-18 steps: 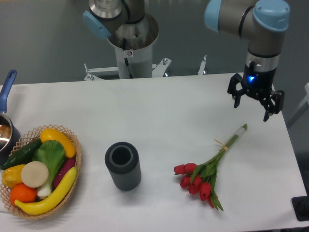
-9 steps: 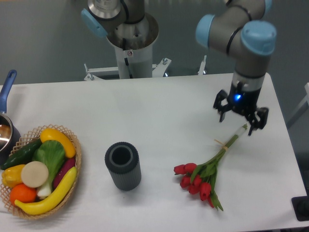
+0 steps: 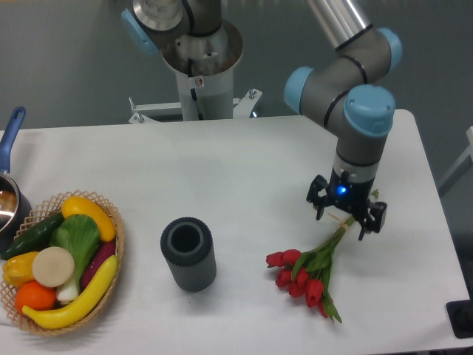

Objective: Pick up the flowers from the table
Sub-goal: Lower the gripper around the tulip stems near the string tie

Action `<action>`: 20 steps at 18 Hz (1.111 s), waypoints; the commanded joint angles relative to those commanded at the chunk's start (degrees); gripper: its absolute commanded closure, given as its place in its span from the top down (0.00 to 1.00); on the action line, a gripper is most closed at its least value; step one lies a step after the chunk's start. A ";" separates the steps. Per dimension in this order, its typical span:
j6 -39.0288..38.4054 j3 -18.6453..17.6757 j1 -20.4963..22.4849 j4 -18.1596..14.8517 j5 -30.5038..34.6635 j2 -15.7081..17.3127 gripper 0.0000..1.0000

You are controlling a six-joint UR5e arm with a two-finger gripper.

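Observation:
The flowers (image 3: 305,276), a bunch of red tulips with green leaves and long green stems, lie on the white table (image 3: 244,170) at the front right, blooms toward the front. My gripper (image 3: 342,222) hangs open directly over the stems, one finger on each side of them near the pale band. The fingers are well above the tabletop, and the wrist hides the upper ends of the stems. Nothing is held between the fingers.
A dark grey ribbed cylinder vase (image 3: 188,254) stands upright left of the flowers. A wicker basket (image 3: 117,235) of fruit and vegetables sits at the front left, with a blue-handled pot (image 3: 10,185) behind it. The robot base (image 3: 199,59) is at the back.
The arm has swung left and down from the table's far right edge. The open gripper now hangs over the stems. The flowers have not moved.

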 joint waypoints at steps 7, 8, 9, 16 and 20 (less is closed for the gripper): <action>0.09 3.43 -0.70 0.00 -0.71 -4.84 1.00; 0.00 3.43 -0.70 0.00 -0.62 -5.11 1.00; 0.00 3.43 -0.79 0.00 -0.62 -5.28 1.00; -0.09 2.90 -1.41 0.00 -0.53 -5.90 1.00; -0.26 2.90 -1.41 0.09 -0.53 -5.99 0.92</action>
